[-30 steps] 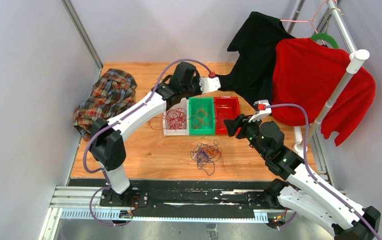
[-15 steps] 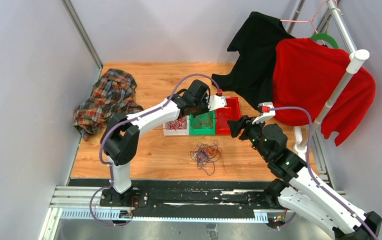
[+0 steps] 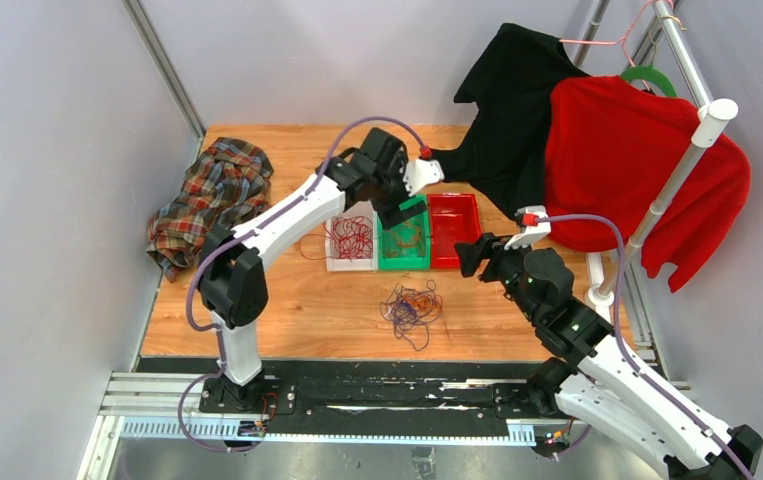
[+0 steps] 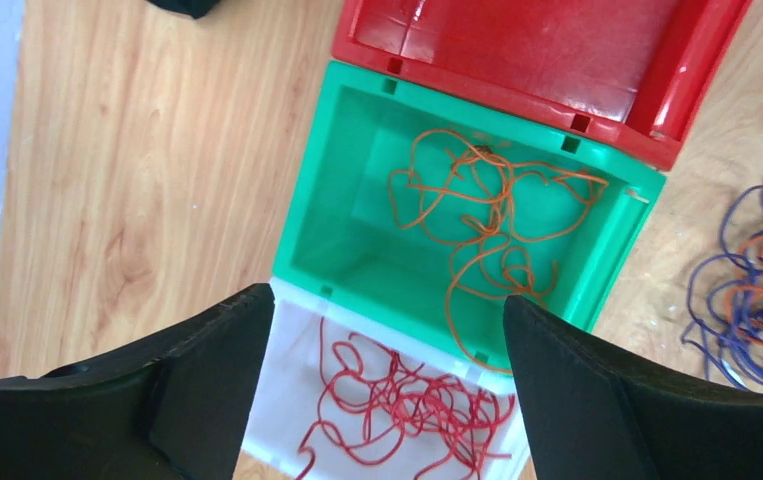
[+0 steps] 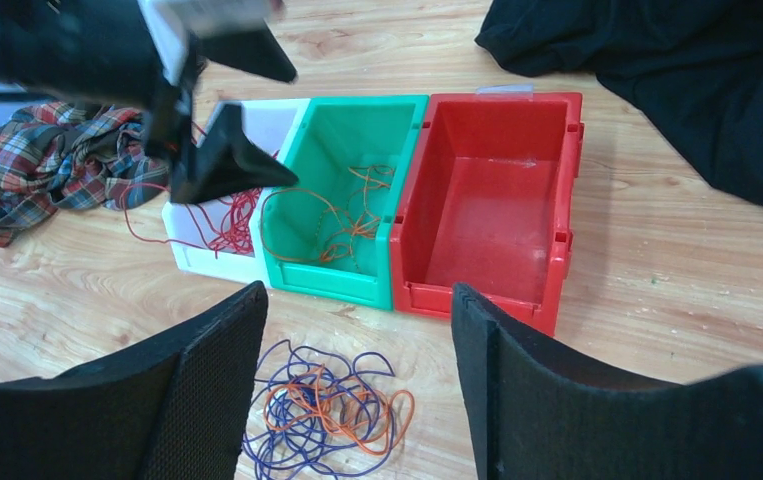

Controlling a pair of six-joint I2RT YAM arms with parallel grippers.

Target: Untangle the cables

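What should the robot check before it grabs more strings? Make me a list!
1. Left gripper open, holding nothing: ok.
2. Right gripper open, holding nothing: ok.
3. Orange cable lies in the green bin: ok.
4. Red cables all inside the white bin: not ok, a strand hangs outside.
5. Purple and orange pile on the table untangled: not ok.
6. Red bin has room: ok.
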